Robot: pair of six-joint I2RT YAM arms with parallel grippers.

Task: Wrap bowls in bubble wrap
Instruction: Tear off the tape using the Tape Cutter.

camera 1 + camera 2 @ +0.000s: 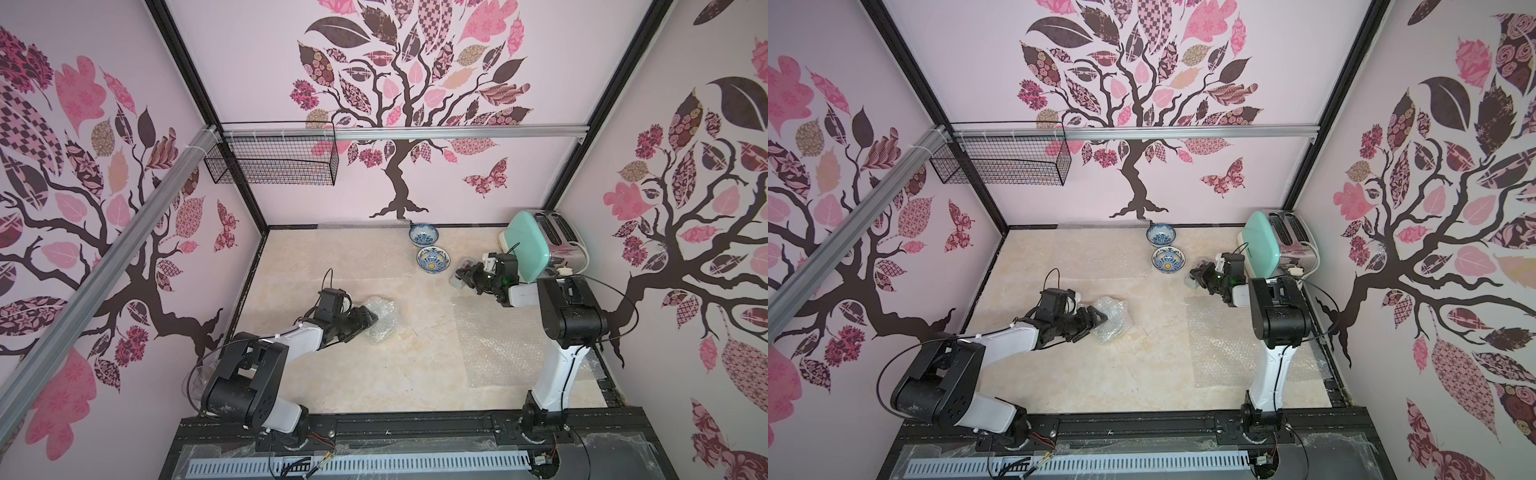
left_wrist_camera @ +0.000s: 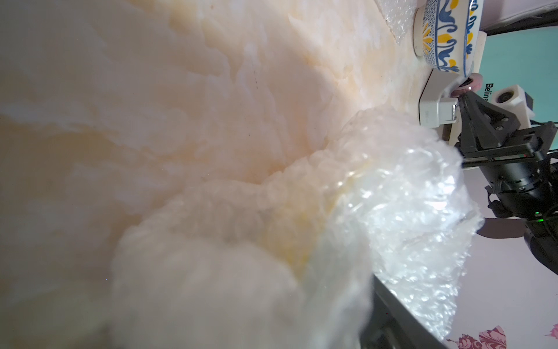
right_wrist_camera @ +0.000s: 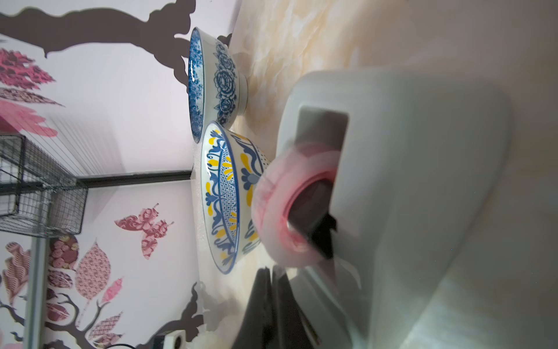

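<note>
A: Bowls [image 1: 1168, 261] first: two stand in the open at the far middle of the tabletop [image 1: 332, 374]. The blue bowl [image 1: 423, 235] is by the back wall. The blue-yellow bowl [image 1: 433, 259] sits just nearer, almost touching it. Both are upright.

B: And the third?

A: It's inside that bundle [image 1: 384, 320] left of centre, swaddled in wrap [image 2: 407, 211]. The left wrist view shows a yellow tint through the plastic.

B: Left fingers [image 1: 365, 320]?

A: Spread wide and clamped on the bundle's left side, with plastic bulging between them. The bundle rests on the tabletop.

B: Now the right fingers [image 3: 262, 311].

A: Pressed tight together, no gap at all. They're right up against the white dispenser [image 3: 407, 181], which sits just right of the blue-yellow bowl. Its tape [image 3: 280, 211] is on a pink core. Whether a strip is pinched between those fingers, I can't tell.

B: Any spare plastic about?

A: Yes. A flat sheet [image 1: 498, 332] lies on the right side, in the near half. A second sheet [image 1: 361, 225] lies along the far edge, left of the blue bowl.

B: And in the corner?

A: A toaster [image 1: 559, 235], far right, well apart from the bundle.
</note>
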